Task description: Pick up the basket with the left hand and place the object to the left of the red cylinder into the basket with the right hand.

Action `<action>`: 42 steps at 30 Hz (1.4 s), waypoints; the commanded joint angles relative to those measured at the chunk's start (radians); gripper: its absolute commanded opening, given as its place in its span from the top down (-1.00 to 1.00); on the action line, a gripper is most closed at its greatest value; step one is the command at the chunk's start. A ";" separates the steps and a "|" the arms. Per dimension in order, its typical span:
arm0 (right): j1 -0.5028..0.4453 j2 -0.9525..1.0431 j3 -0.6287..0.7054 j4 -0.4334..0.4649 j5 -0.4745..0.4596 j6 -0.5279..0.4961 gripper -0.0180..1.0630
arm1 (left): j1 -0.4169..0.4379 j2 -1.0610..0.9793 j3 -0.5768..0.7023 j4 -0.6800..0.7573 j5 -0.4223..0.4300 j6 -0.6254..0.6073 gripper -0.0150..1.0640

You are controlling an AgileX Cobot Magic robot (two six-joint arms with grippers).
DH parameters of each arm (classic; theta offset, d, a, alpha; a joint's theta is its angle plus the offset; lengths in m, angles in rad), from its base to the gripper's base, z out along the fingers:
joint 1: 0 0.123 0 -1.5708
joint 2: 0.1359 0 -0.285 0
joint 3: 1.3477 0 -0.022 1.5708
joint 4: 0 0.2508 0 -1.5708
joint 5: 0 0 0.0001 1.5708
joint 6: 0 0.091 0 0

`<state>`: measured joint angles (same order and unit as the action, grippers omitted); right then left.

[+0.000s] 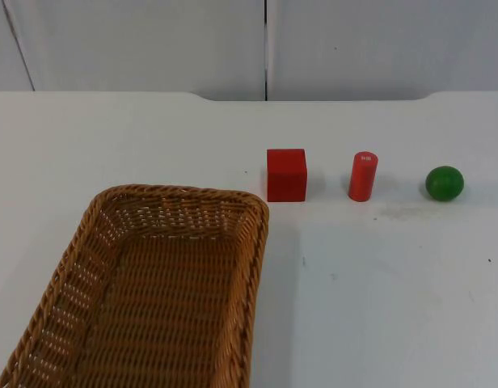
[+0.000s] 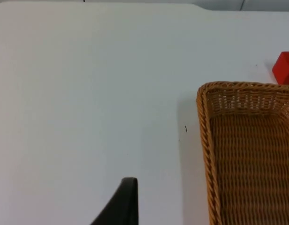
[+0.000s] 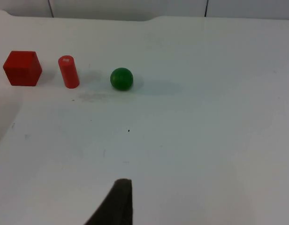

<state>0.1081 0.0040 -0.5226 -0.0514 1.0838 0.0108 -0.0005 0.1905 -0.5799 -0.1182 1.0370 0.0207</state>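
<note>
A brown wicker basket stands on the white table at the front left, with nothing inside it. Just past its far right corner sits a red cube, directly left of the upright red cylinder. My left gripper hangs over bare table off the left side of the basket, well apart from its rim; the cube peeks out beyond it. My right gripper is over bare table, nearer than the row of cube and cylinder, touching nothing.
A green ball lies right of the cylinder, at the end of the row, and the right wrist view has the ball too. The grey partition wall closes off the table's far edge.
</note>
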 commanded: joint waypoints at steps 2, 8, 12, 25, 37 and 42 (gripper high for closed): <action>-0.005 -0.004 0.008 0.004 -0.006 0.000 -0.98 | 0.002 0.010 -0.007 -0.025 -0.026 -0.001 -0.97; -0.005 -0.004 0.006 0.006 -0.008 -0.005 -0.98 | 0.002 0.030 -0.007 -0.025 -0.026 -0.001 -0.97; -0.005 -0.004 0.006 0.004 -0.008 -0.004 -0.98 | 0.002 0.030 -0.007 -0.027 -0.027 -0.001 -0.97; -0.005 0.033 -0.048 0.004 -0.037 -0.066 -0.98 | 0.002 0.030 -0.007 -0.058 -0.027 -0.001 -0.97; -0.005 0.381 -0.315 0.002 -0.156 -0.066 -0.98 | 0.002 0.030 -0.007 -0.054 -0.025 -0.001 -0.97; -0.005 0.521 -0.387 0.002 -0.165 -0.066 -0.98 | 0.002 0.030 -0.007 -0.023 -0.023 -0.001 -0.97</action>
<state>0.1081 0.4932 -0.8924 -0.0514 0.9328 -0.0467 -0.0005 0.2178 -0.5799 -0.1532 1.0182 0.0207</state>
